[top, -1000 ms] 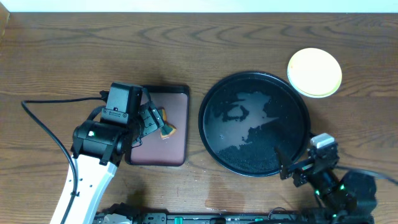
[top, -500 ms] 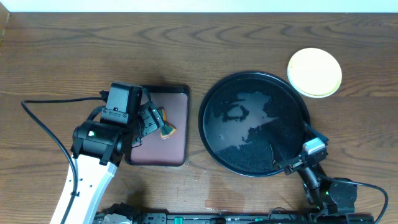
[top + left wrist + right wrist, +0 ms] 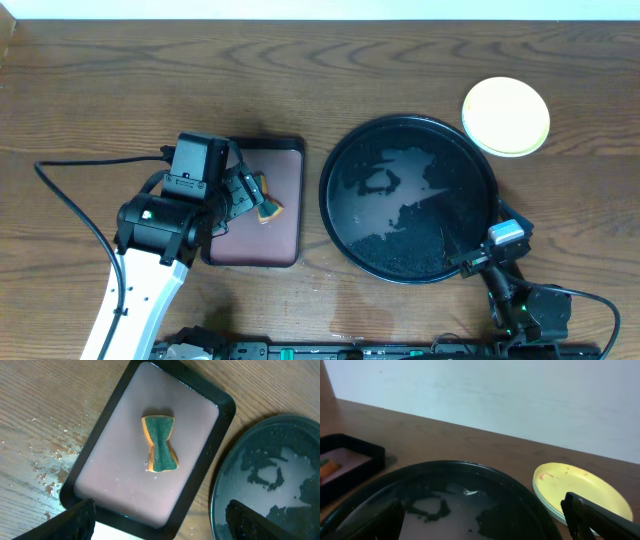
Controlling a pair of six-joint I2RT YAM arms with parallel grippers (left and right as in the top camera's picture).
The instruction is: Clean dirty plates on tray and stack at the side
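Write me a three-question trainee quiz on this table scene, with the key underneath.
1. What colour is the top plate of the plate stack?
2. True or false: a plate lies in the round black tray.
3. The sponge lies: A) in the maroon tray; B) in the round black tray; C) on the plate stack.

Key: 1 yellow; 2 false; 3 A.
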